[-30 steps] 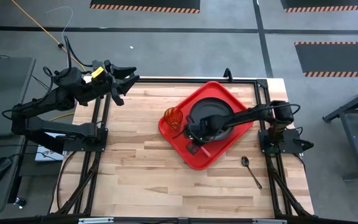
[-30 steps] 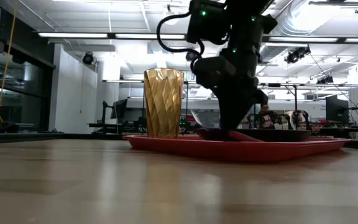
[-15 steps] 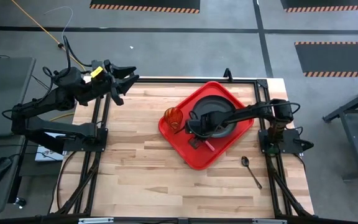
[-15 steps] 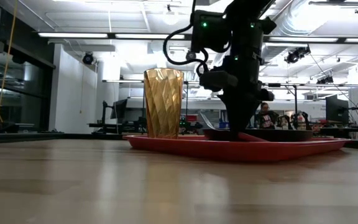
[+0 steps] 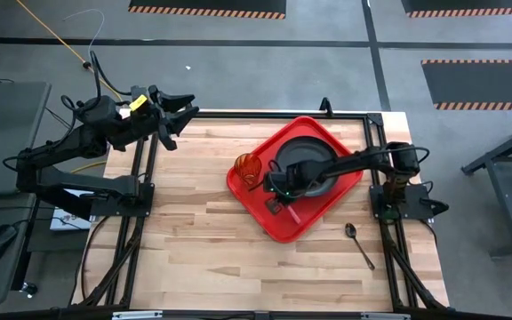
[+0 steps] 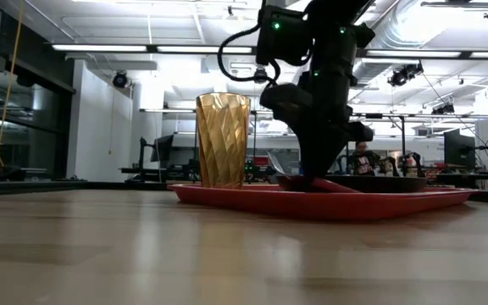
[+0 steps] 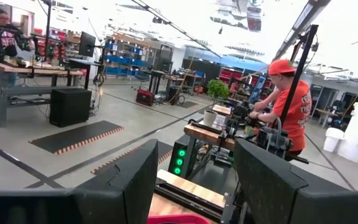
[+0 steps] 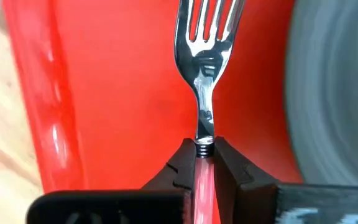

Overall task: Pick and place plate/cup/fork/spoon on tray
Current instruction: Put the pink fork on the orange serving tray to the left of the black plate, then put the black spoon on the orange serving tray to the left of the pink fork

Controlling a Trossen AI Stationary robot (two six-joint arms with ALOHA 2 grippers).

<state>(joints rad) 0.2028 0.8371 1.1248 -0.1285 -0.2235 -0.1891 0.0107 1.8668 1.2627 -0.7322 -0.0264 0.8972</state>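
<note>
The right gripper point(image 8: 202, 163) clamps the red-pink handle of the silver-tined fork point(image 8: 204, 74) over the bright red rectangular plastic tray point(image 5: 276, 220). The tray holds the round dark plate point(image 5: 305, 151) and amber translucent cup point(image 5: 247, 167). The slim dark spoon point(image 5: 359, 244) lies beside the tray. The left gripper point(image 7: 188, 180), spread open, waits well away.

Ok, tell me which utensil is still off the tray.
The spoon: it lies on the bare table beside the tray, while the fork is over the tray in the right gripper.

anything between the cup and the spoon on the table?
Yes. In the high view, the right gripper with the fork sits between the cup and the spoon, then the tray rim and bare table.
</note>
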